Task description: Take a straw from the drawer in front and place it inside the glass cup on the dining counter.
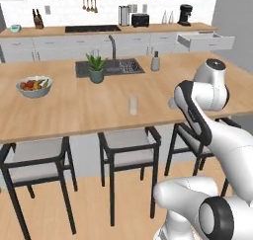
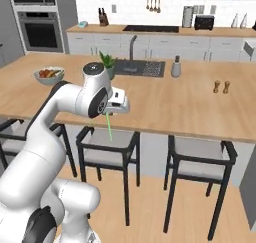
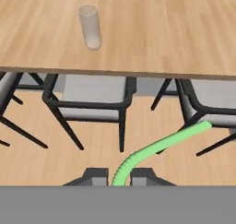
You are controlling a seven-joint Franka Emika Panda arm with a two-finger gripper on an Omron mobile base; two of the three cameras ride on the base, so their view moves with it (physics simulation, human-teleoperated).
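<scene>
The broad light wood-plank counter carries the small clear glass cup near its front edge. The tool, outside that edge over the stools, is clenched on the thin green straw, which should be carried above the cup, held upright, then lowered inside.

The arm is bending up at the elbow and reaching forward, with the wrist pointing the gripper down. Its jaws are pinching tight on the straw, which is poking out below the fingertips.
</scene>
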